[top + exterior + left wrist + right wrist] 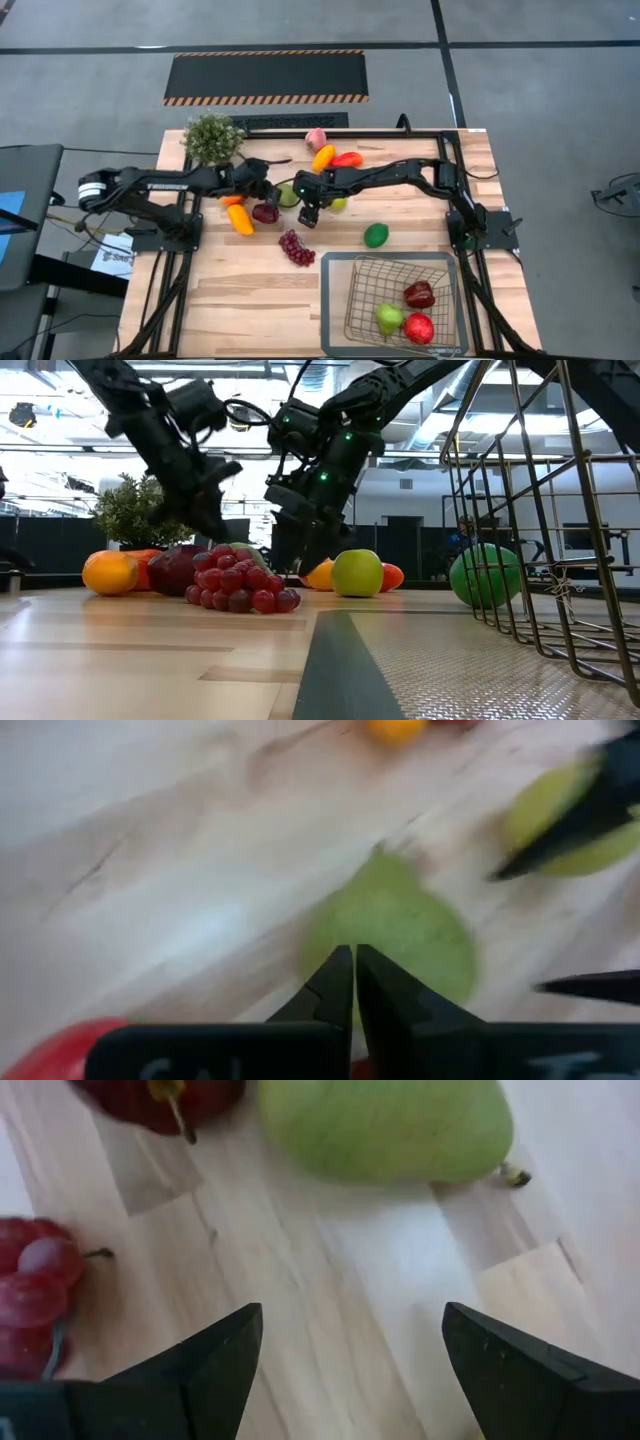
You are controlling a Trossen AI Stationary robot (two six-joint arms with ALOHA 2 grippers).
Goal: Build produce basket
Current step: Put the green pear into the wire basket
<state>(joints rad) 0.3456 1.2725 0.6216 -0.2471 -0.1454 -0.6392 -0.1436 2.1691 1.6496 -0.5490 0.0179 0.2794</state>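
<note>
Wooden slatted table (250, 300): one. Carries all items; a grey mat under the basket marks the collecting corner.

Rectangular dark wire-mesh basket with sloping sides and grey rim (400, 263): one, at the table's near right corner. Holds three pieces: a dark red pepper (419, 294), a green pear (389, 318), a red apple (419, 328). The task looks about a quarter done.

Dark six-joint arms: two, both reaching to the loose cluster at mid-table, so both appear to be picking. Left gripper (270, 190): fingers pressed together with nothing between them, the tips poised over a pale green pear (390, 935). The closure seems to have missed. Right gripper (308, 213): fingers spread wide and empty above bare wood, just beside the same pear (385, 1125), probably lining up a grasp.

Bushy green potted plant (211, 138): one, far left corner, not produce.

Loose produce, about ten pieces: one bunch of purple-red grapes (296, 247); one green lime (375, 235), lying apart nearest the basket; one dark red apple (265, 212); one yellow-orange pepper (240, 219); one yellow pepper (323, 157); one red-orange pepper (347, 159); one pink peach (316, 138); one green apple (357, 572).
</note>
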